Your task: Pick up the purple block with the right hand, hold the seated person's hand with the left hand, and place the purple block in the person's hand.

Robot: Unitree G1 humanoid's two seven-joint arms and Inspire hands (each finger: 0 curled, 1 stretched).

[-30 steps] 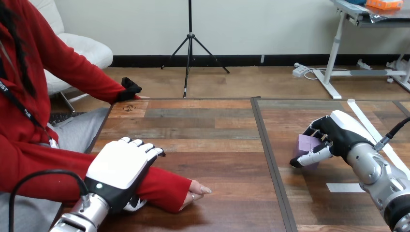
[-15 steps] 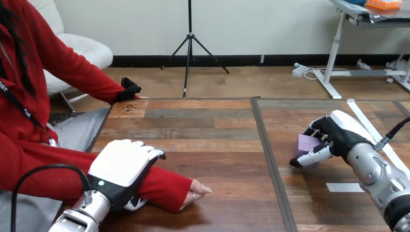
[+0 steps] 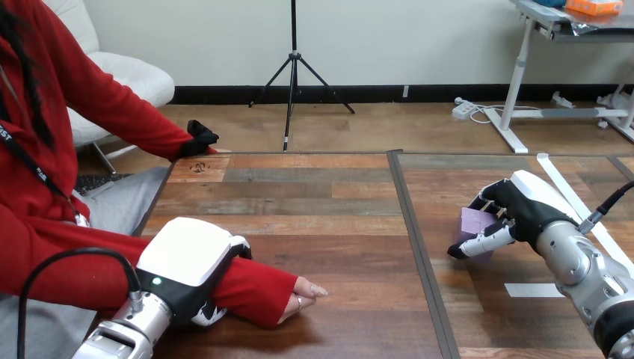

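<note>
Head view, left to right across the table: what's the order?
left hand → person's hand → table seam → purple block → right hand, its fingers round the block.

Beyond my wooden table (image 3: 329, 196) I see wood floor (image 3: 389, 127), a black tripod (image 3: 293, 69) and a white wall (image 3: 419, 37); a white chair (image 3: 128, 75) stands left of the table.

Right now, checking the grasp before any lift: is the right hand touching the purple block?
Touching. The head view shows the right hand curled round the purple block, thumb across its front, fingers behind.
</note>
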